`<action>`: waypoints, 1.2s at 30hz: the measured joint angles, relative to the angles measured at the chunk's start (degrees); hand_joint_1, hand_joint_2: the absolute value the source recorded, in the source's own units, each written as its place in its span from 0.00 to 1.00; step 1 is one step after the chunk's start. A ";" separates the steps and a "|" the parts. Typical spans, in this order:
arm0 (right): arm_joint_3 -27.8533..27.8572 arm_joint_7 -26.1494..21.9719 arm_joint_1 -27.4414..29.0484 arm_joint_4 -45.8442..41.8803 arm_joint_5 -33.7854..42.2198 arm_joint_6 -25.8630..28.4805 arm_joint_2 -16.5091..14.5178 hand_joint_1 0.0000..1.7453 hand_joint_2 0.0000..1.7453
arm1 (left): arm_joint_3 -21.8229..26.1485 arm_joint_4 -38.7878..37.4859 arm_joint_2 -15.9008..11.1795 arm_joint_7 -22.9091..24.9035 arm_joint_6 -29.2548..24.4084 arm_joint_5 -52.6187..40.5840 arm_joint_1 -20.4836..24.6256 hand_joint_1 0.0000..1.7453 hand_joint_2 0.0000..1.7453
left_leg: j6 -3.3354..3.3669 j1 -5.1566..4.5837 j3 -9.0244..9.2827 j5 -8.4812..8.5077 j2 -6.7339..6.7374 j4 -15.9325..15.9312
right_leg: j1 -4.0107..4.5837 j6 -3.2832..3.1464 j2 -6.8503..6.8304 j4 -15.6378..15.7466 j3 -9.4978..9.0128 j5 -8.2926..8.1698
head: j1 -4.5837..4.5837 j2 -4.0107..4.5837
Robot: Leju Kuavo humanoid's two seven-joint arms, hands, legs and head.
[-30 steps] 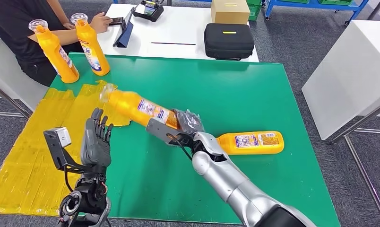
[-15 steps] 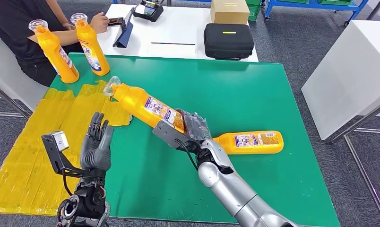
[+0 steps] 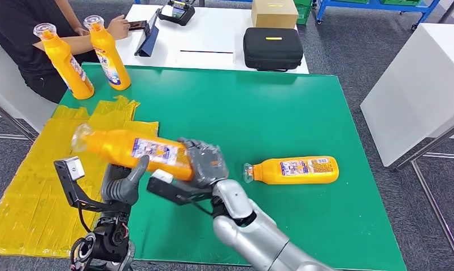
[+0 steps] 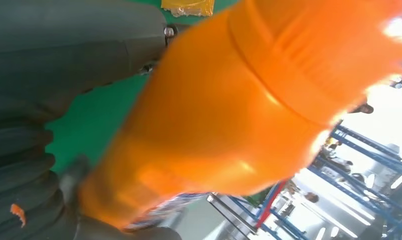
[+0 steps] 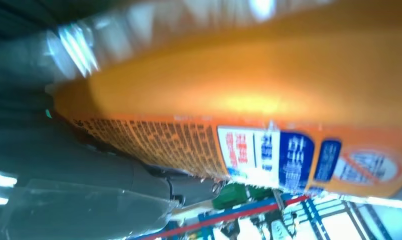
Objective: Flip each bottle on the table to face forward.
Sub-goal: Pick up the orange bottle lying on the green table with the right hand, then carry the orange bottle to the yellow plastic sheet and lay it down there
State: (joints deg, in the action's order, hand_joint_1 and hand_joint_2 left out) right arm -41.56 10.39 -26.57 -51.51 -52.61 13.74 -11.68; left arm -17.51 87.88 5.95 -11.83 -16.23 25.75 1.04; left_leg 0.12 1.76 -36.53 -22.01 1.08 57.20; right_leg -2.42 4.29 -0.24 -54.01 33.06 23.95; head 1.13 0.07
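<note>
My right hand [image 3: 205, 164] grips the base of an orange bottle [image 3: 134, 149] and holds it nearly level above the table's near left, with its clear cap [image 3: 79, 137] pointing left. My left hand [image 3: 122, 185] sits right beneath the bottle's middle, its thumb [image 3: 140, 166] raised against the body; whether it grips is unclear. Up close, the bottle [image 4: 249, 110] lies next to the left hand's grey thumb [image 4: 64, 45], and its label [image 5: 269, 150] runs up to the right hand [image 5: 89, 185]. Another orange bottle [image 3: 295, 169] lies on its side on the green table [image 3: 258, 107], cap toward the left. Two bottles [image 3: 64, 59] [image 3: 107, 53] stand upright at the far left corner.
A crumpled yellow sheet [image 3: 33, 192] covers the table's left side. A person sits at the far left, an arm [image 3: 78, 42] behind the upright bottles. A black case [image 3: 273, 48] and a cardboard box [image 3: 274, 12] rest on the white table beyond. A white counter [image 3: 417, 84] stands at right.
My right hand has swung the bottle left and down to nearly level, over my left hand. The left hand, upright with fingers apart before, now sits under the bottle with its thumb against it.
</note>
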 joint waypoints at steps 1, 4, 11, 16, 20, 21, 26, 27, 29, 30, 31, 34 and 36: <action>-0.77 0.06 0.21 0.01 0.10 0.33 -0.29 1.00 1.00 | 0.01 0.21 -0.07 0.02 -0.09 0.19 -0.02 0.00 1.00 | 0.00 0.00 -0.01 0.00 0.00 0.00 | 0.00 0.00 0.00 0.00 0.00 0.00 | -0.01 0.00; -3.11 0.11 1.00 0.12 -0.10 1.37 -1.03 1.00 1.00 | 0.05 0.84 -0.27 0.09 -0.43 0.66 -0.17 0.00 1.00 | -0.01 -0.01 -0.03 0.01 -0.01 -0.01 | -0.02 0.00 0.01 0.00 0.01 0.00 | -0.02 0.00; -7.89 -3.63 0.78 3.00 7.81 1.00 -1.91 1.00 1.00 | 0.49 2.36 -0.58 0.03 -1.30 1.51 -1.21 0.03 1.00 | -0.01 -0.01 -0.05 0.01 -0.01 0.00 | -0.02 0.00 0.01 0.00 0.05 -0.01 | -0.01 0.00; -11.20 -4.32 -0.24 5.27 13.23 0.54 -2.07 1.00 1.00 | 1.04 3.05 -0.73 -0.01 -1.97 1.93 -2.62 0.60 1.00 | -0.02 -0.01 -0.05 0.02 0.00 0.00 | -0.02 0.00 0.01 0.00 0.09 -0.01 | -0.01 0.00; -12.89 -4.31 -0.86 6.24 15.42 0.27 -2.05 1.00 1.00 | 1.21 3.46 -0.88 -0.45 -2.35 2.10 -3.70 1.00 1.00 | -0.02 -0.01 -0.06 0.02 0.01 0.00 | -0.02 0.00 0.01 0.00 0.11 -0.01 | -0.01 0.00; -13.25 -4.29 -1.01 6.40 15.91 0.25 -2.04 1.00 1.00 | 1.24 3.60 -0.91 -0.71 -2.43 2.14 -3.92 1.00 1.00 | -0.02 -0.01 -0.07 0.02 0.01 0.00 | -0.02 0.00 0.01 0.00 0.12 -0.01 | -0.01 0.00; -14.42 -4.25 -1.55 6.85 16.90 0.25 -1.98 1.00 1.00 | 1.50 4.21 -1.07 -1.46 -2.51 2.21 -4.74 1.00 1.00 | -0.03 -0.01 -0.07 0.02 0.01 0.00 | -0.02 -0.01 0.01 0.01 0.15 0.00 | -0.01 0.00; -14.57 -4.24 -1.59 6.91 16.97 0.26 -1.98 1.00 1.00 | 1.57 4.23 -1.08 -1.52 -2.52 2.21 -4.81 1.00 1.00 | -0.03 -0.01 -0.07 0.02 0.01 0.00 | -0.02 -0.01 0.02 0.00 0.14 0.00 | -0.01 0.00; -14.76 -4.13 -1.65 7.01 17.16 0.31 -1.98 1.00 1.00 | 1.66 4.25 -1.12 -1.74 -2.58 2.20 -4.98 1.00 1.00 | -0.03 -0.01 -0.07 0.02 0.01 0.00 | -0.02 -0.01 0.02 0.00 0.14 -0.01 | -0.01 0.00; -14.88 -4.01 -1.68 7.04 17.23 0.39 -1.97 1.00 1.00 | 1.69 4.26 -1.14 -1.92 -2.61 2.19 -5.07 1.00 1.00 | -0.03 -0.01 -0.06 0.02 0.01 0.00 | -0.02 -0.01 0.02 0.00 0.14 -0.01 | -0.01 0.00; -14.99 -3.85 -1.71 7.06 17.21 0.50 -1.96 1.00 1.00 | 1.72 4.29 -1.17 -2.13 -2.65 2.18 -5.19 1.00 1.00 | -0.03 -0.01 -0.06 0.02 0.01 0.00 | -0.02 0.00 0.02 0.00 0.14 -0.01 | -0.01 0.00; -15.30 -3.32 -1.76 7.12 16.70 1.08 -1.90 0.44 1.00 | 1.73 4.59 -1.21 -2.71 -2.67 2.17 -5.58 1.00 1.00 | -0.03 -0.01 -0.07 0.02 0.01 0.00 | -0.02 0.00 0.02 0.00 0.15 -0.01 | -0.01 0.00; -15.49 -2.96 -1.74 7.15 16.24 1.39 -1.80 0.00 0.50 | 1.73 4.88 -1.25 -2.96 -2.68 2.04 -5.76 1.00 1.00 | -0.03 -0.01 -0.07 0.02 0.01 0.00 | -0.02 0.00 0.02 0.00 0.15 -0.01 | -0.01 0.00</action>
State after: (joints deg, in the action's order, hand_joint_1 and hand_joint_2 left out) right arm -57.05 7.44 -28.31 -44.36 -36.37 15.13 -13.48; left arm -15.78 92.76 4.70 -14.79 -18.91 27.79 -4.72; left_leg 0.10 1.75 -36.60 -21.99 1.10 57.20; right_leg -2.44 4.29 -0.22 -54.01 33.20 23.94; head 1.12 0.07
